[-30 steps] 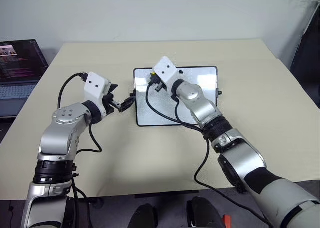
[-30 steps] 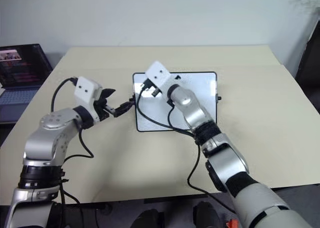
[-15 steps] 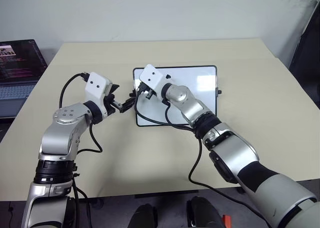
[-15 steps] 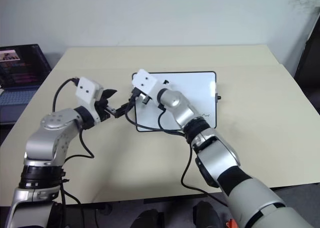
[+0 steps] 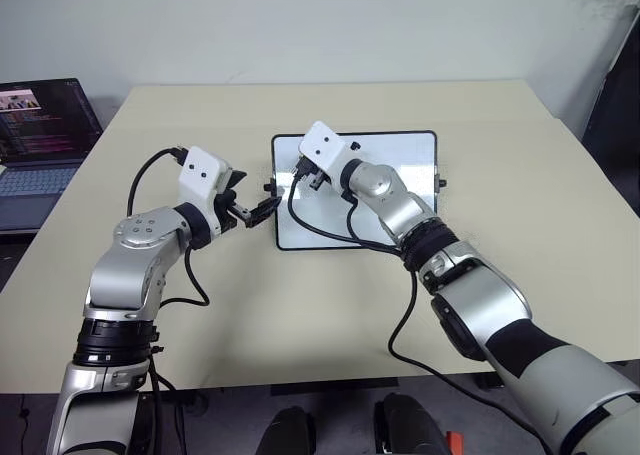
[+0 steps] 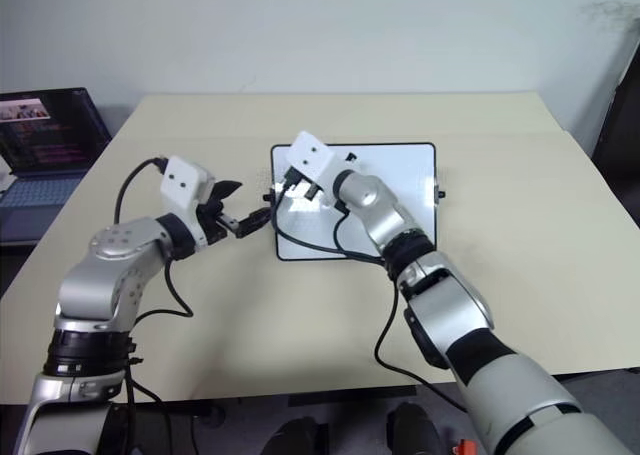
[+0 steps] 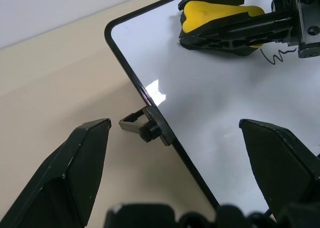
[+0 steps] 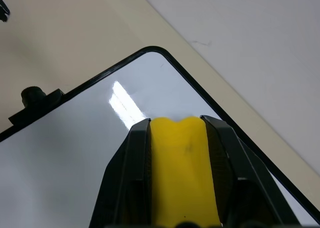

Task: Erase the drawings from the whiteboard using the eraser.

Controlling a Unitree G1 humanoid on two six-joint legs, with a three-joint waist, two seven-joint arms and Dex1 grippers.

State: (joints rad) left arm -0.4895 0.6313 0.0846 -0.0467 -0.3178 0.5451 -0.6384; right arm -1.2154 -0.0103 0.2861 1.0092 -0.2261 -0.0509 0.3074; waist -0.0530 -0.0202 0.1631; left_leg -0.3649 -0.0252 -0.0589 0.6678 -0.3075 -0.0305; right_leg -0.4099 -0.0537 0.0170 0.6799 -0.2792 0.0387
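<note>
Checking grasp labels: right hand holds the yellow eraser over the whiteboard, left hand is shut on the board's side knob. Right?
Not quite. The left hand is open, its fingers either side of the side knob without gripping it, as the left wrist view shows. The right hand does hold the yellow eraser over the whiteboard.

Whiteboard [image 5: 400, 190] mid-table [image 5: 200, 305]; eraser [image 7: 220, 15] over its left end; laptop [image 5: 45, 135] far left.

Office or lab room, plain beige table [image 5: 250, 325], open laptop [image 5: 45, 135], bare white wall [image 5: 300, 25]
</note>
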